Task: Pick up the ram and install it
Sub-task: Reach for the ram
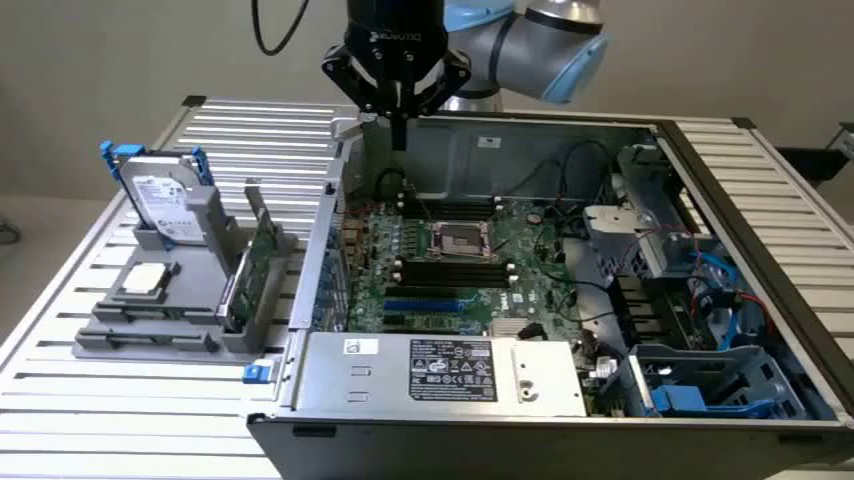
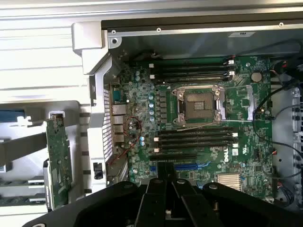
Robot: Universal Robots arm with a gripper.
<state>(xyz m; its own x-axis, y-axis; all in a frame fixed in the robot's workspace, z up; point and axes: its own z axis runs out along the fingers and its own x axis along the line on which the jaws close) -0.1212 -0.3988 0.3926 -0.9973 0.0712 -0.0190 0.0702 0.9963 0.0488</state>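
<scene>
We see the gripper clenched on nothing over the motherboard in the open computer case. The ram stands on edge in a grey holder on the exterior view's left, near a hard drive, with the case wall between it and the motherboard. Everything sits on a slatted metal table before a beige wall.

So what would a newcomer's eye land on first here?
The open computer case, motherboard bared, takes the middle of the slatted table. The black gripper hangs shut over the motherboard's left part in the exterior view. Further left, a grey holder carries a hard drive and a green circuit board.
</scene>
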